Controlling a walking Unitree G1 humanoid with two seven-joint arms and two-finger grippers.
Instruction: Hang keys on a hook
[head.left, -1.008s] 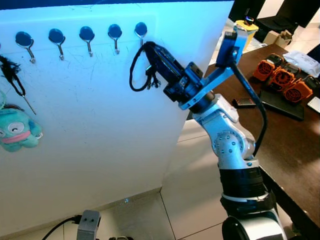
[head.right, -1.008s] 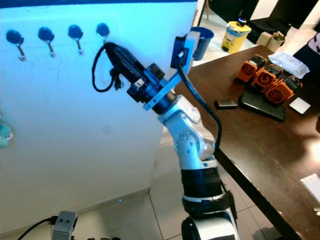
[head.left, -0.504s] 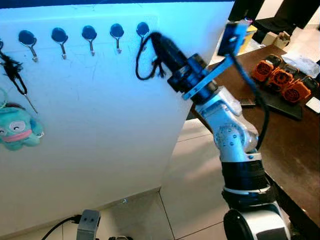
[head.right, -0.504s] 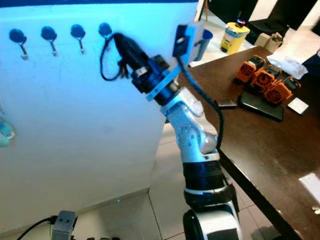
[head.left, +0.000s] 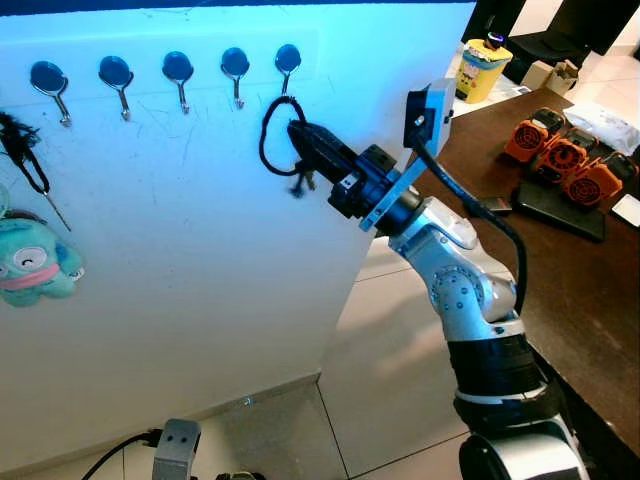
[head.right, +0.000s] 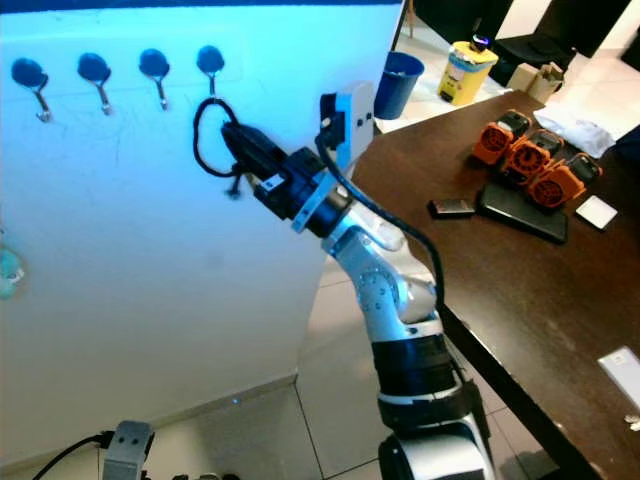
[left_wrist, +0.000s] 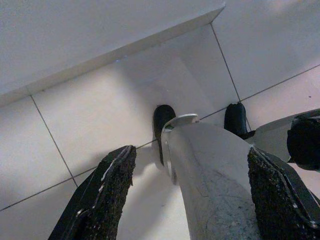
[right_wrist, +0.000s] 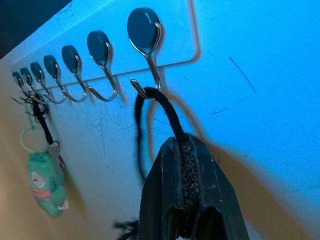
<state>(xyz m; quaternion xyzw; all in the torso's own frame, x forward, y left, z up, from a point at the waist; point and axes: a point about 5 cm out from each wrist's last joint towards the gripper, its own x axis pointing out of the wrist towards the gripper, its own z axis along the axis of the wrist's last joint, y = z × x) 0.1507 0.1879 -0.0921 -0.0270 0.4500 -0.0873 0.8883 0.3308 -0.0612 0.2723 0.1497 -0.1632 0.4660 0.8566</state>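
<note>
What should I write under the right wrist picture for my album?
Right gripper pinching the black key cord, its loop draped over the end hook.

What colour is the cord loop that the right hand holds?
Black. The cord loop shows best in the right wrist view, pinched by the right hand.

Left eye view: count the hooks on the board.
5 hooks in a row along the board: far left, second, middle, fourth, rightmost, by the cord loop. More may lie past the left edge.

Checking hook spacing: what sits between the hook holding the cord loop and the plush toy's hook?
In the right wrist view, bare hooks stand between the looped hook and the plush toy.
</note>
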